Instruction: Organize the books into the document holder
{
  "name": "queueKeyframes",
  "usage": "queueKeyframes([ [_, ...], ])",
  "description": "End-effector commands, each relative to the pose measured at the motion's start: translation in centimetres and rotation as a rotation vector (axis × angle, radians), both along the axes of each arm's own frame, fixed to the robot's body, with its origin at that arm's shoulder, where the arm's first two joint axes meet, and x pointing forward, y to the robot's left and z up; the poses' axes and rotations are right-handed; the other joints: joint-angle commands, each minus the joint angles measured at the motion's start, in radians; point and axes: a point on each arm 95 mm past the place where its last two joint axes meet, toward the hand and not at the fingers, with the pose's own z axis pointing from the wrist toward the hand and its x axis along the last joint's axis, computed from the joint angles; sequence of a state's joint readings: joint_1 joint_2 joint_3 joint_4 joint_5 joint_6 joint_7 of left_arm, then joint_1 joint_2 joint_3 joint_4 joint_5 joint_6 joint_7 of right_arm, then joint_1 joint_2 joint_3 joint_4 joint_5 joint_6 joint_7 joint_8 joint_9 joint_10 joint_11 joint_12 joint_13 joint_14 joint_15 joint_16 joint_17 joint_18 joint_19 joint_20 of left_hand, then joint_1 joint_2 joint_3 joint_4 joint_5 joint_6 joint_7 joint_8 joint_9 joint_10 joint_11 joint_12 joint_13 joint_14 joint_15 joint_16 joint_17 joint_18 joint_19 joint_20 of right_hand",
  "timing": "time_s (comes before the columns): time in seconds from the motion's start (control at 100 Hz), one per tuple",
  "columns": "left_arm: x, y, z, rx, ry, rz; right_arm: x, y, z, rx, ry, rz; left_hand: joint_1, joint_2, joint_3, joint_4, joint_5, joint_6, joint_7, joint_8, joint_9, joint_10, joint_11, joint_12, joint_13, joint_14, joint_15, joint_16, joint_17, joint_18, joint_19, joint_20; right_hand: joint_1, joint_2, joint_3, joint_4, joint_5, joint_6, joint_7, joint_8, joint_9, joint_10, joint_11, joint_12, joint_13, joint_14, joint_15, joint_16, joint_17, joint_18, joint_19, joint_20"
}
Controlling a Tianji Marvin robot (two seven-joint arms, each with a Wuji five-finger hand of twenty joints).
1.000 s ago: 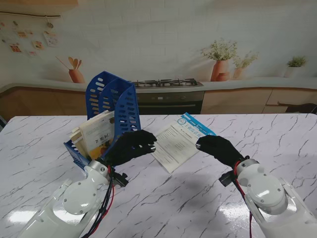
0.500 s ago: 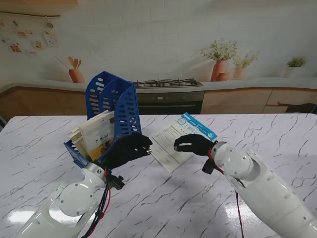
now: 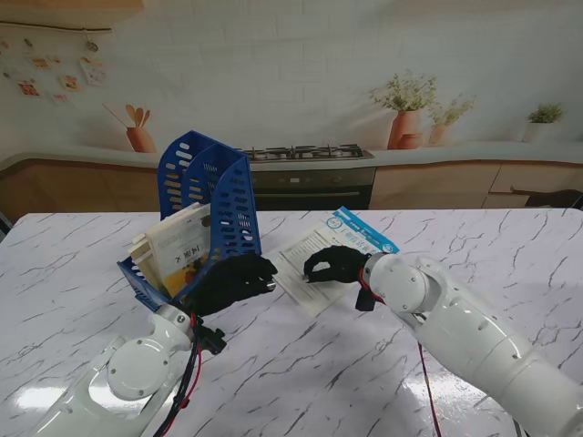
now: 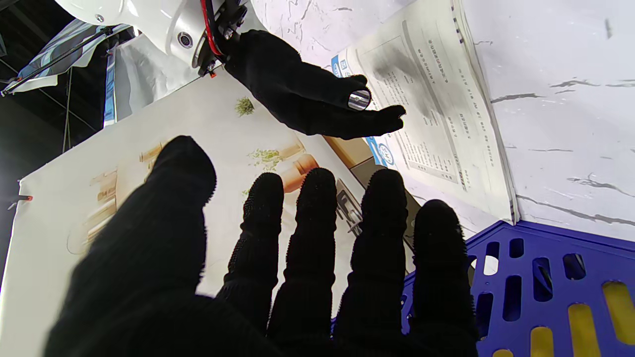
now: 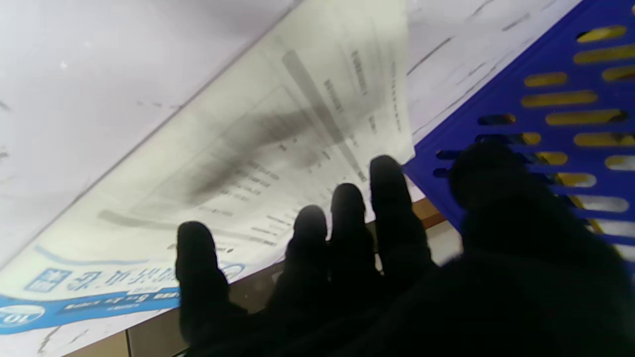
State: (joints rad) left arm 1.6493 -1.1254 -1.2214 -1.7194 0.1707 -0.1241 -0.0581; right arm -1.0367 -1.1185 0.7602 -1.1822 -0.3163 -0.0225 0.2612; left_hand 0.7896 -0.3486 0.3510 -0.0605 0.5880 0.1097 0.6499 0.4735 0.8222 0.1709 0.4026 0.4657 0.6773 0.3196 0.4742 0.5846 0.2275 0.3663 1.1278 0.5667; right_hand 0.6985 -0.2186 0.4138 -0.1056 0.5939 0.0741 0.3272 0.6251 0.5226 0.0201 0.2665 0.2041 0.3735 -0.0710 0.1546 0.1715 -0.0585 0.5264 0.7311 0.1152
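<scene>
While my right hand (image 3: 333, 265) hovers with fingers (image 5: 387, 198) spread and holding nothing over the booklet (image 3: 323, 257), my left hand (image 3: 230, 279) is likewise loose and empty just beside the holder (image 3: 211, 196). Flat on the counter (image 3: 510, 273), the booklet lies just to the holder's right. Inside the holder lean several books (image 3: 178, 248).

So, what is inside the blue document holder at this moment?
The blue document holder has books leaning in its nearer slot. The farther slots look empty. The left hand covers its lower corner, so the bottom there is hidden.
</scene>
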Motion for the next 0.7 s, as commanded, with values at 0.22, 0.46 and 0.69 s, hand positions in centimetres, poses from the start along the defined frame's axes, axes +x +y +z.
queueKeyframes([
  [0.22,-0.7,-0.1,-0.5,-0.008,0.021,-0.020,-1.1,1.1,-1.4,-0.105,0.076,0.144,0.014,0.046,-0.035,0.016,0.008,0.007,0.007,0.002,-0.012,0.002,-0.004,-0.004,-0.013,0.005,0.018,0.013,-0.015,-0.011,-0.010,0.015,0.267,0.325,-0.434,0.032,0.019,0.021,-0.009,-0.027,0.017,-0.002,0.018,-0.007,0.001,-0.057,0.007,-0.013,0.002,-0.628,-0.071,-0.055],
  [0.46,-0.9,0.1,-0.5,-0.013,0.032,-0.011,-3.3,0.4,-1.9,-0.123,0.092,0.235,0.025,0.062,-0.053,0.016,0.010,0.011,0.008,-0.002,-0.008,0.007,-0.001,-0.003,-0.011,0.009,0.026,0.017,-0.018,-0.011,-0.004,0.019,0.339,0.339,-0.464,0.004,0.079,0.013,0.033,-0.053,0.091,-0.014,0.057,0.023,0.044,-0.063,0.046,0.008,0.003,-0.628,-0.042,-0.039],
  [0.69,-0.7,0.2,-0.4,-0.004,0.037,-0.010,-5.9,-0.8,-2.1,-0.112,0.147,0.283,0.032,0.071,-0.070,0.019,0.010,0.017,0.007,-0.005,-0.010,0.010,0.000,-0.003,-0.014,0.010,0.030,0.019,-0.022,-0.012,-0.001,0.022,0.337,0.356,-0.473,0.004,0.086,0.019,0.040,-0.069,0.108,-0.006,0.047,0.025,0.058,-0.053,0.047,0.009,0.005,-0.627,-0.031,-0.032],
])
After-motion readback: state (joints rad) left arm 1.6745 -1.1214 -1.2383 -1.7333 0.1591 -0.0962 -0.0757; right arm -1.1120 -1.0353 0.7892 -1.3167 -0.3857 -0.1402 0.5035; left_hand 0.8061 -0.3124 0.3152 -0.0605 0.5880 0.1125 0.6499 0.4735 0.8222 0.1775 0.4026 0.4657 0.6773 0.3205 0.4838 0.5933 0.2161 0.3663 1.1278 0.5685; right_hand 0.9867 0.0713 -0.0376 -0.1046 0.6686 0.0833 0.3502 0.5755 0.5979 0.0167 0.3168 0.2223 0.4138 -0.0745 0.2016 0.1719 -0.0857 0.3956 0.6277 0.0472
